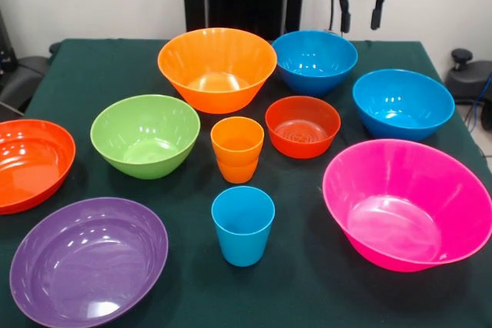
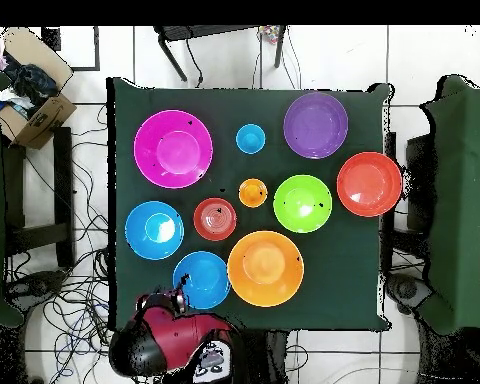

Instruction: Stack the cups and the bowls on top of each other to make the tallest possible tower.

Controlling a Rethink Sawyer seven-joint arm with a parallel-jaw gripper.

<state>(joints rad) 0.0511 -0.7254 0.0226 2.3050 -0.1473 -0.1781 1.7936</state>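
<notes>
Bowls and cups sit spread singly across the dark green table (image 1: 307,297), none nested in another, with a single orange cup (image 1: 237,149) at frame centre. Just below it stands the light blue cup (image 1: 243,225). The large orange bowl (image 1: 217,67) sits at upper centre, with one blue bowl (image 1: 314,61) to its right and a second blue bowl (image 1: 403,103) further right. A small red-orange bowl (image 1: 302,126) lies right of the orange cup; the lime green bowl (image 1: 144,134) lies left of it. The larger red-orange bowl (image 1: 29,164) is at the left edge, the purple bowl (image 1: 86,260) at lower left, the large pink bowl (image 1: 407,203) at lower right. The gripper (image 1: 362,13) hangs at upper right above the table's far edge, its fingers spread and empty.
</notes>
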